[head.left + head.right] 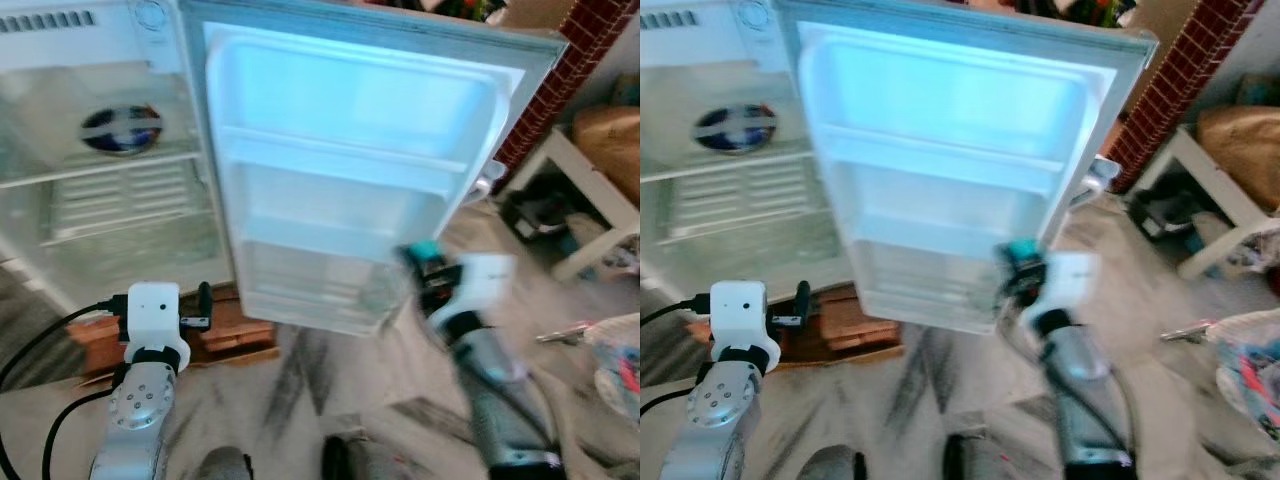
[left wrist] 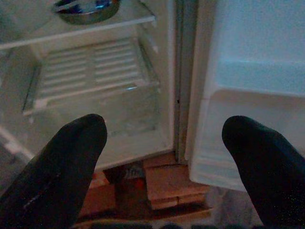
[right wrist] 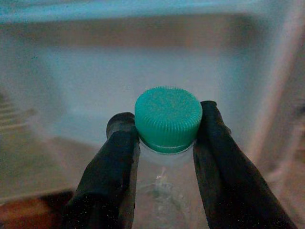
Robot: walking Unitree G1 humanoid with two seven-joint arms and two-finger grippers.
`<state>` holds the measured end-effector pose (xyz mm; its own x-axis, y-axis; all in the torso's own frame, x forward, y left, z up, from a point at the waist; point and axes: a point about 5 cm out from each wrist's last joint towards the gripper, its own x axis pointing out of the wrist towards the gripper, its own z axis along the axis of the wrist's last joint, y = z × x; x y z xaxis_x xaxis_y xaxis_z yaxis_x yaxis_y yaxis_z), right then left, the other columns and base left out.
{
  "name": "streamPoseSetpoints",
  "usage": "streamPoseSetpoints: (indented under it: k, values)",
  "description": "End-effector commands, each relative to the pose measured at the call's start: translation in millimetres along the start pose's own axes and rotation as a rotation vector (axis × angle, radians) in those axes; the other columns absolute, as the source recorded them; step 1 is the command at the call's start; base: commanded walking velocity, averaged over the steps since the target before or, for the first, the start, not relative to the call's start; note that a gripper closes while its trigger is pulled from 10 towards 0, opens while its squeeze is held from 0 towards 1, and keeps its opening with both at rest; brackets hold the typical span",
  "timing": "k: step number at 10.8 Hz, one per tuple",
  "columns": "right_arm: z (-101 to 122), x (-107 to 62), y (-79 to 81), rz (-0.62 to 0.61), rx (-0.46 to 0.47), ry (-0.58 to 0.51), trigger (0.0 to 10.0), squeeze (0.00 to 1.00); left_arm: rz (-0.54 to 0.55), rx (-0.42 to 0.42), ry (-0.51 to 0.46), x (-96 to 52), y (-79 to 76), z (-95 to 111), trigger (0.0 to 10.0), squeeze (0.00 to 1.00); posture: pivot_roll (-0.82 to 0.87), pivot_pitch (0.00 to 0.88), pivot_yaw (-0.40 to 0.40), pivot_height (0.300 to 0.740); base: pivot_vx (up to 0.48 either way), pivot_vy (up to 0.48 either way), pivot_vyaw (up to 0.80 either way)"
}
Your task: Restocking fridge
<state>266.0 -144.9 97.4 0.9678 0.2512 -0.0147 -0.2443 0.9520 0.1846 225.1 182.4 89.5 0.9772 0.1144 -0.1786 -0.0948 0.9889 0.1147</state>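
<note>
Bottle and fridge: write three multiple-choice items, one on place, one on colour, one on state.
1. Where is the metal bowl?
A. on a fridge shelf
B. in a door rack
C. on the floor

2. What colour is the bottle cap?
A. red
B. green
C. white

3. How is the fridge door?
A. shut
B. off its hinges
C. open

Answers: 1 A, the bowl sits on the upper glass shelf. 2 B, the right tool grips the bottle neck just under a green ribbed cap. 3 C, the door's inner racks face the camera.
</note>
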Motion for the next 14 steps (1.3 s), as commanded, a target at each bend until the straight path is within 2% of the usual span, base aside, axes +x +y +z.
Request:
streamPoseSetpoints:
  k: [1, 3, 7, 8, 9, 14]
  values:
    - [8.8, -2.0, -4.2, -0.003, -0.012, -0.032, 10.0, 0.00, 0.002, -0.019, 0.014, -2.1, -0.1, 0.3, 10.0, 0.00, 0.16, 0.132, -0.086, 0.726, 0.000, 0.000, 0.00]
    - [8.3, -4.2, -4.0, 0.012, 0.005, -0.024, 10.0, 0.00, -0.003, -0.058, 0.055, -3.1, -1.8, -1.3, 10.0, 0.00, 0.15, 0.134, -0.082, 0.681, 0.000, 0.000, 0.00]
    - [8.0, -3.9, -1.0, 0.043, 0.018, -0.021, 10.0, 0.00, -0.006, -0.063, 0.062, -1.9, -2.4, 0.6, 10.0, 0.00, 0.15, 0.139, -0.085, 0.611, 0.000, 0.000, 0.00]
    - [6.8, -4.0, -1.1, 0.043, 0.016, -0.012, 10.0, 0.00, -0.007, -0.058, 0.053, -1.5, -2.6, 1.1, 10.0, 0.00, 0.16, 0.135, -0.087, 0.611, 0.000, 0.000, 0.00]
    - [6.9, -3.1, -0.7, 0.046, 0.020, -0.015, 10.0, 0.00, 0.000, 0.025, -0.010, 1.1, -0.5, 6.7, 10.0, 0.00, 0.16, 0.136, -0.084, 0.611, 0.000, 0.000, 0.00]
    - [11.1, 5.8, 3.9, 0.089, -0.007, -0.038, 10.0, 0.00, 0.018, 0.072, -0.047, 9.2, 7.8, 14.6, 10.0, 0.00, 0.17, 0.148, -0.080, 0.611, 0.000, 0.000, 0.00]
